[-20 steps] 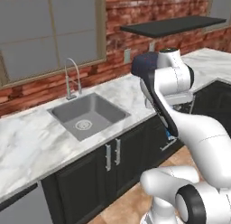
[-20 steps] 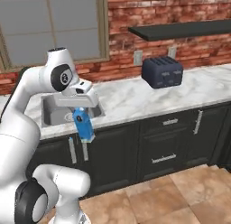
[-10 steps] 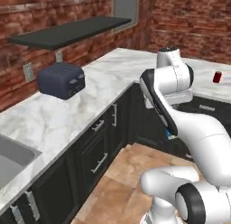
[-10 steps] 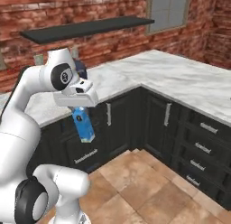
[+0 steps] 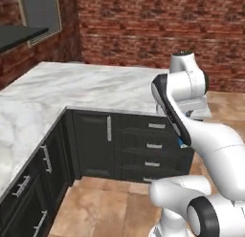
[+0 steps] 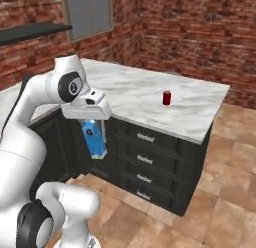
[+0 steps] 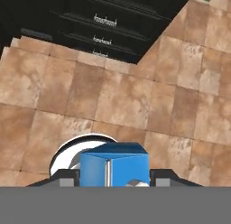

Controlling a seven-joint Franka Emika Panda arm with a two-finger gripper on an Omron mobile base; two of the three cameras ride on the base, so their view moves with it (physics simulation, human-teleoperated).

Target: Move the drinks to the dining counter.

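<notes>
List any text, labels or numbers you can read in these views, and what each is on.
None can be read.
Blue carton, held in the gripper: a pale mark on its face, too blurred to read.
Dark-red can on the dining counter: too small to show any label.
Cabinet drawers: plain handles, no markings.

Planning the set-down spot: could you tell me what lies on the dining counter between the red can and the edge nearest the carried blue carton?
Bare marble in the right base view, from the red can to the dining counter edge nearest the blue carton.
</notes>
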